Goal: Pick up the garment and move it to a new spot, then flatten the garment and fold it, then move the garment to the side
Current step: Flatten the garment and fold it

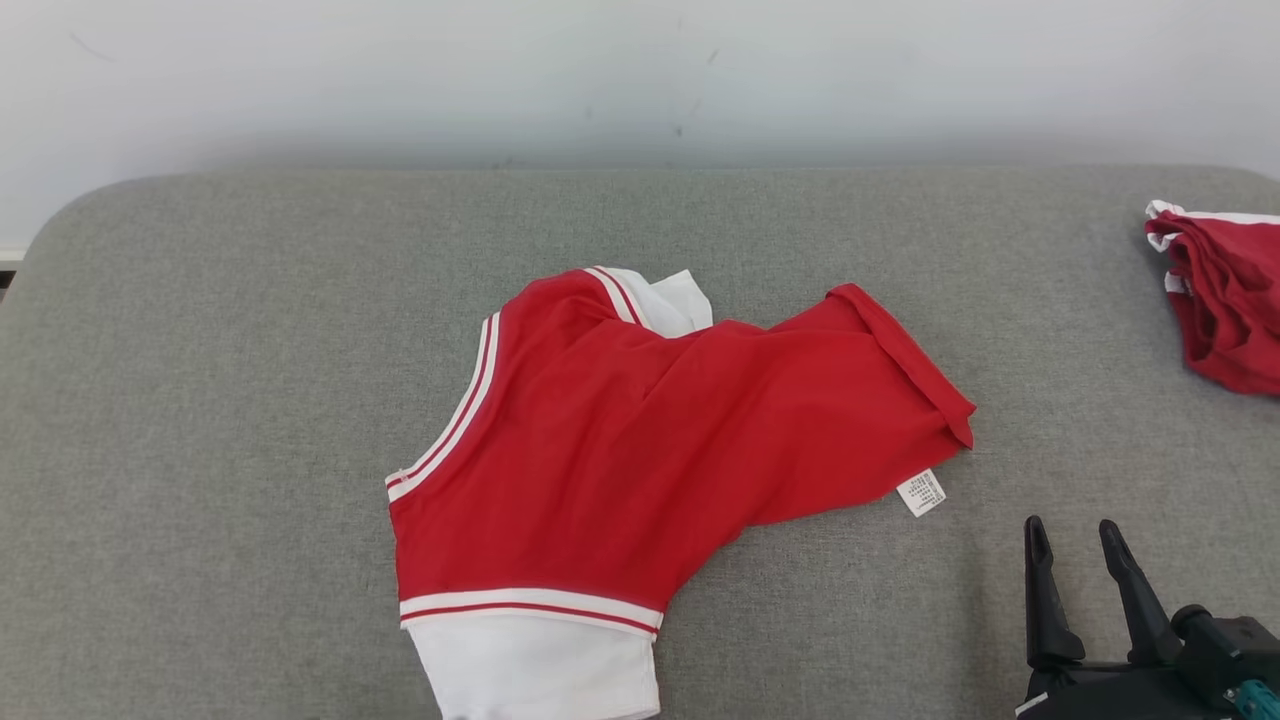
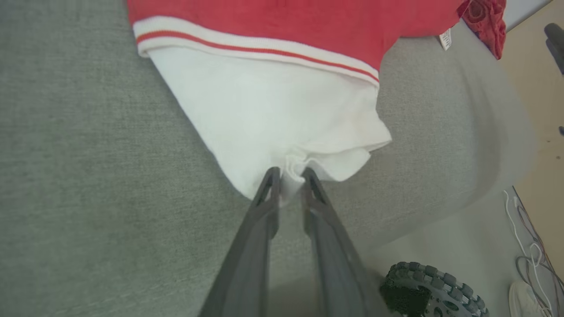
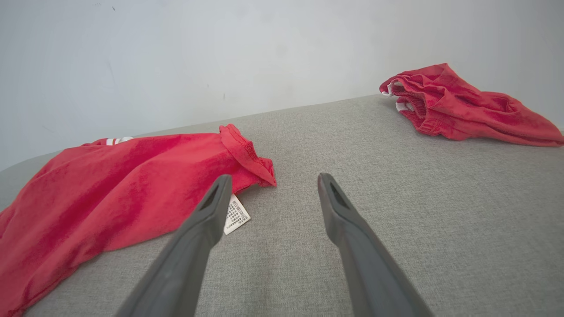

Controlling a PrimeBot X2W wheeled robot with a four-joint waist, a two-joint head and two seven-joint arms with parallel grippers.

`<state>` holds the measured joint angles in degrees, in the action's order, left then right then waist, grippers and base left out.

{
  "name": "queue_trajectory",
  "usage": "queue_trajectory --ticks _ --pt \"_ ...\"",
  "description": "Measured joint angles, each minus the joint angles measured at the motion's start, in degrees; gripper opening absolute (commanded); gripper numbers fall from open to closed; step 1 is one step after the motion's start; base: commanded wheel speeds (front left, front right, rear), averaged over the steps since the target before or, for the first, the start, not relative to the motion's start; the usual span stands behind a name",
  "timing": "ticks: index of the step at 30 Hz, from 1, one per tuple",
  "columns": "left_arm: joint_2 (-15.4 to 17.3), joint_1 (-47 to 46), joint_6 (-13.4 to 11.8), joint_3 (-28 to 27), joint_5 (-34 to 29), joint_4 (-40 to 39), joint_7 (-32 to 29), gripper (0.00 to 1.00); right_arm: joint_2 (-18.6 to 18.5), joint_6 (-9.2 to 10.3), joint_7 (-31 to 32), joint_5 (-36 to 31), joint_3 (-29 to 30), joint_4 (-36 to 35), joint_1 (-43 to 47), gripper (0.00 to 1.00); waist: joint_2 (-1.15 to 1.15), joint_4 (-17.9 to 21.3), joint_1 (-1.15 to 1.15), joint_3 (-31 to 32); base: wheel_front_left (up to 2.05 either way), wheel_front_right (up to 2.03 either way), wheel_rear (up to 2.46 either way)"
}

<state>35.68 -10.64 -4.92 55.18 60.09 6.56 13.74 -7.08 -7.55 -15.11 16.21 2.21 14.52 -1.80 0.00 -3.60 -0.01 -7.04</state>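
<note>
The garment, a red top with white striped trim and white sleeves, lies rumpled in the middle of the grey padded surface. In the left wrist view its white sleeve points toward my left gripper. That gripper's jaws stand a little apart, with a tuck of white cloth still bunched between the tips. My right gripper hovers open and empty at the lower right, just short of the garment's hem and its white label.
A second red garment lies bunched at the far right edge, also seen in the right wrist view. A pale wall runs behind. Past the surface's near edge are a black toothed wheel and cables on the floor.
</note>
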Motion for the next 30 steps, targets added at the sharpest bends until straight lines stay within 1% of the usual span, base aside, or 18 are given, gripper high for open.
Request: queue_trajectory --ticks 2,4,7,8,9,11,13,15,16,19,22,30 --pt "-0.98 -0.44 0.19 -2.47 -0.52 0.11 0.81 1.0 -0.09 0.0 0.0 0.0 -0.16 0.14 0.01 1.0 0.0 0.1 0.0 0.3 0.0 0.0 0.0" --pt "-1.35 -0.98 -0.31 -6.15 -3.28 -0.14 1.14 1.0 -0.23 0.0 0.0 0.04 -0.32 0.29 0.04 1.0 0.0 0.31 0.0 0.66 0.0 0.0 0.0" --pt "-4.15 -0.57 -2.13 -16.39 -9.95 -2.81 1.24 1.0 -0.21 0.0 -0.01 0.08 -0.31 0.32 0.2 1.0 0.0 0.75 0.0 1.31 0.0 0.0 0.0" --pt "-5.26 0.08 -2.35 -19.74 -12.27 -3.82 1.32 1.0 -0.18 0.0 -0.01 0.08 -0.32 0.3 0.35 1.0 0.0 0.95 0.0 1.53 0.0 0.0 0.0" --pt "-5.26 0.08 -2.35 -19.74 -12.27 -3.82 1.32 1.0 -0.18 0.0 -0.01 0.08 -0.32 0.3 0.35 1.0 0.0 0.95 0.0 1.53 0.0 0.0 0.0" --pt "-7.3 2.49 -3.1 -25.25 -17.48 -5.32 1.36 1.0 -0.18 0.0 -0.01 0.08 -0.38 0.42 0.69 1.0 0.0 1.41 0.0 2.01 0.0 0.0 0.0" --pt "-9.27 4.78 -3.14 -30.32 -22.05 -6.34 1.36 1.0 -0.13 0.0 0.0 0.07 -0.75 0.47 0.71 1.0 0.0 1.96 0.0 2.49 0.0 0.0 0.0" --pt "-11.03 6.31 -3.13 -34.21 -26.43 -7.17 1.37 1.0 -0.08 0.0 0.0 0.03 -0.99 0.43 0.75 1.0 0.0 2.54 0.0 2.98 0.0 0.0 0.0" --pt "-12.17 7.09 -3.12 -35.88 -27.55 -7.2 1.37 1.0 -0.08 0.0 -0.01 -0.04 -1.1 0.35 0.8 1.0 0.0 2.8 0.0 3.27 0.0 0.0 0.0" --pt "-15.08 9.59 -2.59 -40.61 -31.34 -7.3 1.38 1.0 -0.2 0.0 0.0 -0.08 -1.44 0.23 0.99 1.0 0.0 3.59 0.0 4.17 0.0 0.0 0.0" --pt "-18.07 11.31 -1.78 -45.29 -33.59 -6.37 1.37 1.0 -0.47 0.0 -0.01 -0.08 -1.72 0.26 1.54 1.0 0.0 4.29 0.0 5.12 0.0 0.0 0.0" --pt "-23.34 14.89 2.02 -53.84 -41.67 -3.67 1.37 1.0 -0.47 0.0 -0.01 -0.08 -2.76 0.48 2.86 1.0 0.0 5.61 0.0 6.93 0.0 0.0 0.0"
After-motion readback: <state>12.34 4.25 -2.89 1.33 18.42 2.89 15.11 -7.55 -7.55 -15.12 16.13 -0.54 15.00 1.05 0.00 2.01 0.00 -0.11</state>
